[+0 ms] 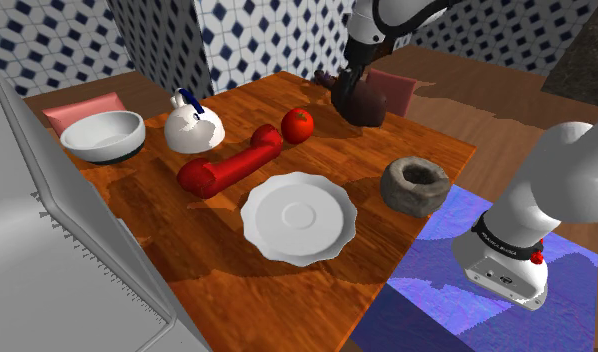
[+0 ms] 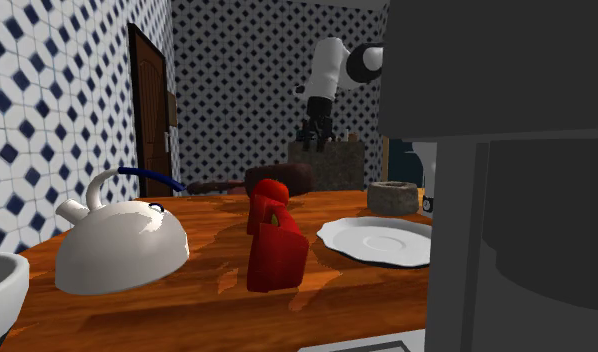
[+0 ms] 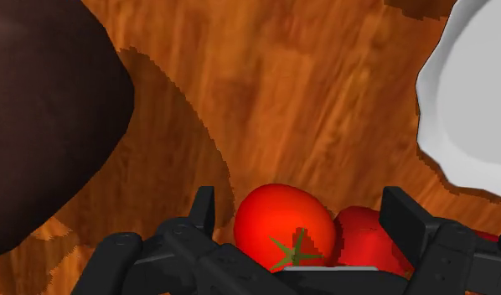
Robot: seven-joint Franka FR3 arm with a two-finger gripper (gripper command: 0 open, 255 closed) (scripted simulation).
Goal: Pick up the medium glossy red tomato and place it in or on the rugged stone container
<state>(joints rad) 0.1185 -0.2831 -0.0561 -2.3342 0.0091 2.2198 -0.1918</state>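
Right now I hold the pincer (image 3: 302, 201) spread above the bench (image 1: 432, 140), not yet lined up, I judge, to drop around the red tomato (image 1: 297, 125) at upper middle of the shoulder frame, untouched, with the stone container (image 1: 415, 185) sitting right of centre.

Glossy red tomato (image 1: 298, 124), rough stone container (image 1: 415, 184), polished wooden table (image 1: 427, 140), smooth white plate (image 1: 298, 217).

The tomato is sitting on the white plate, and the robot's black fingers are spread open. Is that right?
Not quite. The tomato sits on the wooden table, beside a red dumbbell-shaped thing and apart from the white plate; the shoulder view shows it. The fingers of the gripper are indeed spread open.
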